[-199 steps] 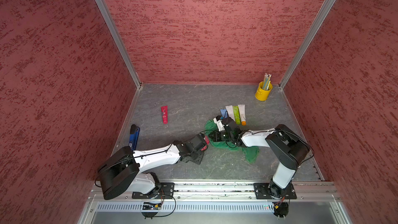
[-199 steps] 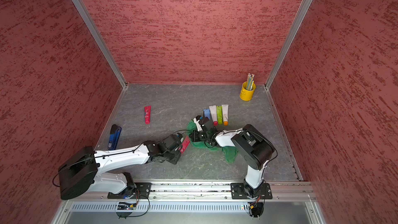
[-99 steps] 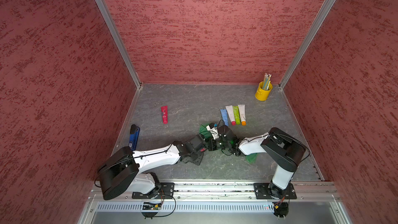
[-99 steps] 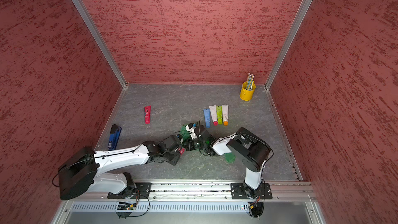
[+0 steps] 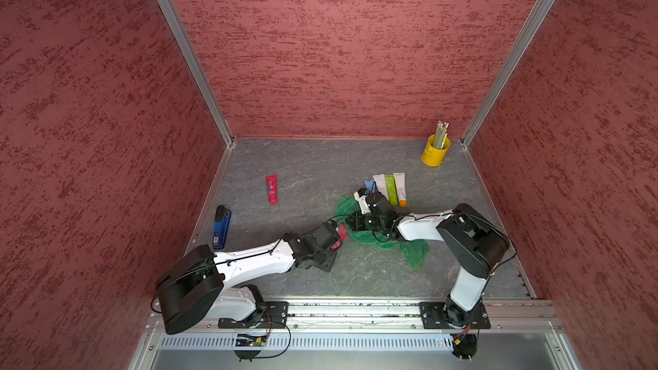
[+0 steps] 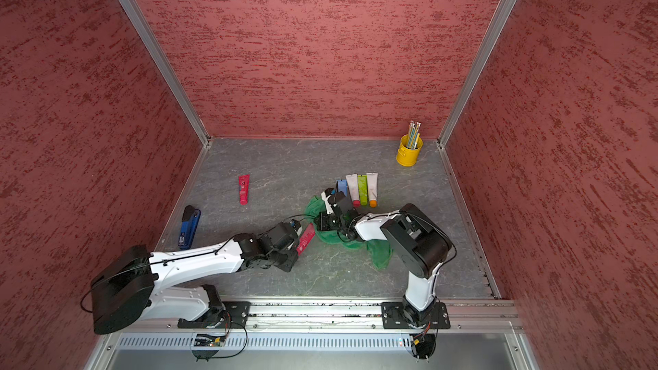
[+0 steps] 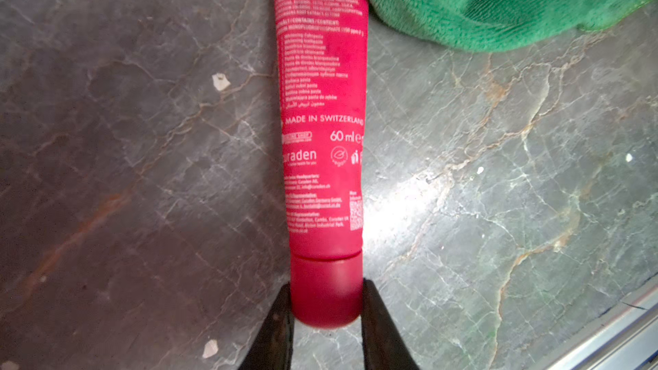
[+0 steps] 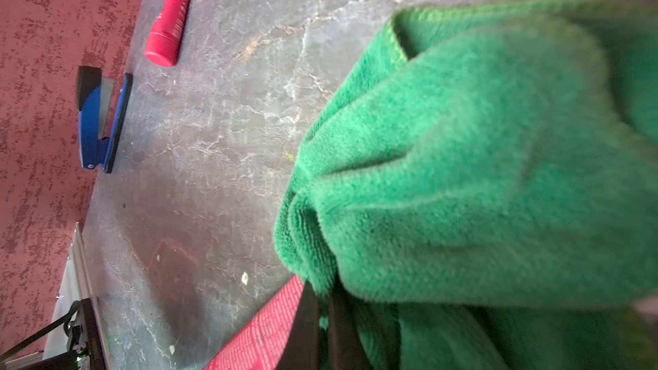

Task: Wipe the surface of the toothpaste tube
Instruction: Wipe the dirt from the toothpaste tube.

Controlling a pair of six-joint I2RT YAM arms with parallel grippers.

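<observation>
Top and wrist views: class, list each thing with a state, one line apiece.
Left gripper: shut on cap of held red tube.
Held red tube: capped, far end meets green cloth.
Right gripper: shut on green cloth.
Green cloth: bunched.
Spare red tube: capped, lying flat.
Tube row: flat.
Stapler: closed.
Yellow cup: upright, holding pencils.

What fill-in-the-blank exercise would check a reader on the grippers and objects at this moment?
1. The left gripper grips the red toothpaste tube by its ____.
2. The right gripper is shut on the ____ cloth.
3. The pencils stand in a ____ cup.
4. Beyond the cloth, ____ tubes lie side by side.
Missing words: cap; green; yellow; four.
</observation>
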